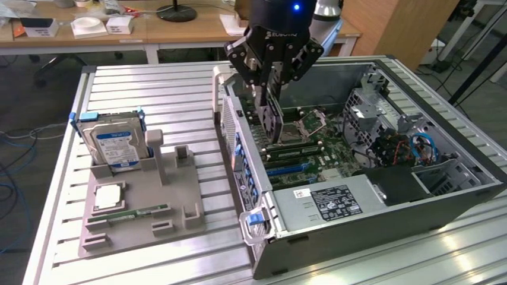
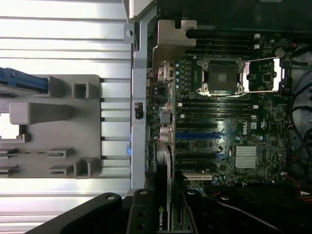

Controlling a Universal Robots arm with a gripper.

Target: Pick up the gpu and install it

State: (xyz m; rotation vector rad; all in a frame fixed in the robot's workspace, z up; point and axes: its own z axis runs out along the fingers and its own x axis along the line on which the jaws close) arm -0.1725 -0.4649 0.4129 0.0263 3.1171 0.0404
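The jaws clamp the gpu (image 1: pixel 273 122) upright above the motherboard (image 1: pixel 319 151) in the open case (image 1: pixel 443 202); hard drive (image 1: pixel 115 145) stands at the exterior view's left.

exterior: high, beside table (image 1: pixel 158 89), looks down aslant, mid range, takes in whole case (image 1: pixel 396 222) and tray (image 1: pixel 135 234) | wrist: above gpu (image 1: pixel 269 119), faces straight down into case, close | shared by 2 views: motherboard (image 1: pixel 317 148), case wall, tray
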